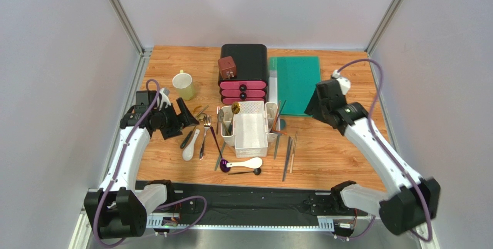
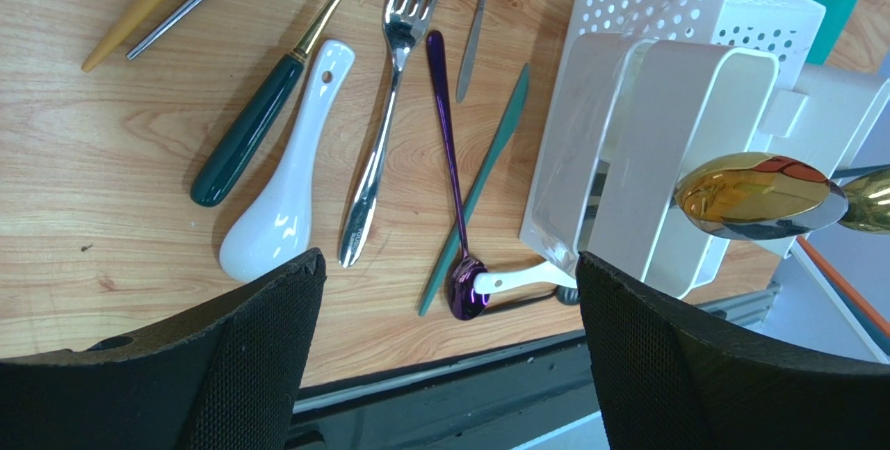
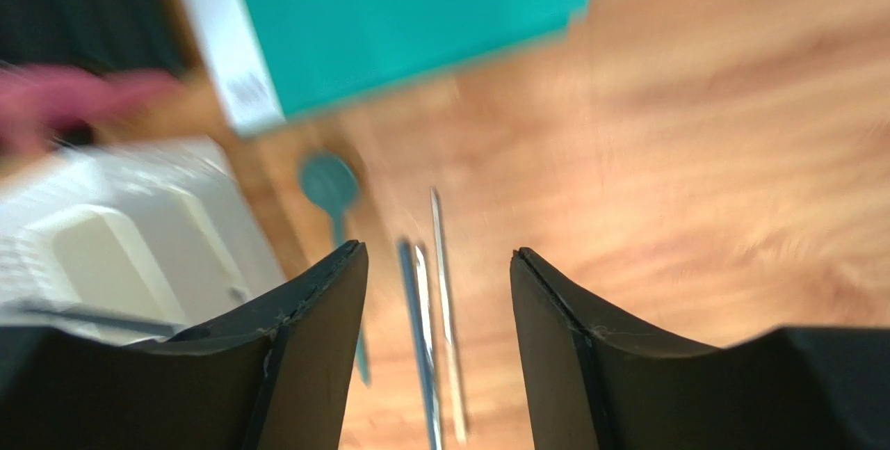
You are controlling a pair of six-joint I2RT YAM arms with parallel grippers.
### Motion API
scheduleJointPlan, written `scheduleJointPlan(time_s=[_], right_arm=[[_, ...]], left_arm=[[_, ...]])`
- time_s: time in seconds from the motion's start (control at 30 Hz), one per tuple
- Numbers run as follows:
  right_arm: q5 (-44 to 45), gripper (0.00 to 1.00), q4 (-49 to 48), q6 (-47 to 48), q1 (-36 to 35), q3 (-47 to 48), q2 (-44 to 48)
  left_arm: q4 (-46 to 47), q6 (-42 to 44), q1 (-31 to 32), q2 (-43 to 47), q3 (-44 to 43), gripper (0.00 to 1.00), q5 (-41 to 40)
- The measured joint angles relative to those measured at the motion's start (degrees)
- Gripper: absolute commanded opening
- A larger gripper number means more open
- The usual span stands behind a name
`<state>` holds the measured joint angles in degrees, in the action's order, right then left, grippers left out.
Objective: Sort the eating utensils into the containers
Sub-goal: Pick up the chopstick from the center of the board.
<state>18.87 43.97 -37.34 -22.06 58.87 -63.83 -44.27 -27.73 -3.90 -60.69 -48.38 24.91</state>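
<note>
From above, the caddy (image 1: 250, 128) sits mid-bench (image 1: 347, 156), a gold spoon (image 1: 236, 107) in a side bin. Loose utensils lie to its left, front and right.

The left wrist camera shows the left claw (image 2: 449, 273) wide and empty above a ceramic soup spoon (image 2: 280, 223), a fork (image 2: 384, 127) and a purple spoon (image 2: 449, 158). The ceramic looks slick and breakable, so it is probably best pinched across its narrow handle.

The right wrist picture is blurred. The right claw (image 3: 439, 257) is parted and holds nothing, over chopsticks (image 3: 423, 335) lying flat. They look thin, stiff and light, so pinch them mid-length.
</note>
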Motion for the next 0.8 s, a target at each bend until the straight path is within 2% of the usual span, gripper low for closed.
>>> scheduleJointPlan(time_s=[0.13, 0.23, 0.57, 0.8], right_arm=[[-8.83, 0.55, 5.99, -0.37, 0.37, 0.13, -15.32], [-13.27, 0.52, 8.11, -0.26, 0.33, 0.20, -22.14], [-20.24, 0.48, 7.80, 1.57, 0.35, 1.62, -28.81], [-20.85, 0.46, 6.91, 2.73, 0.35, 1.62, -32.70]], left_arm=[[0.52, -0.02, 0.00, -0.59, 0.00, 0.94, 0.00], [0.90, -0.04, 0.00, -1.09, 0.17, 0.94, 0.02], [1.33, -0.22, 0.00, -0.74, 0.85, 0.94, -0.02], [1.33, -0.22, 0.00, -0.72, 0.87, 0.94, -0.02]])
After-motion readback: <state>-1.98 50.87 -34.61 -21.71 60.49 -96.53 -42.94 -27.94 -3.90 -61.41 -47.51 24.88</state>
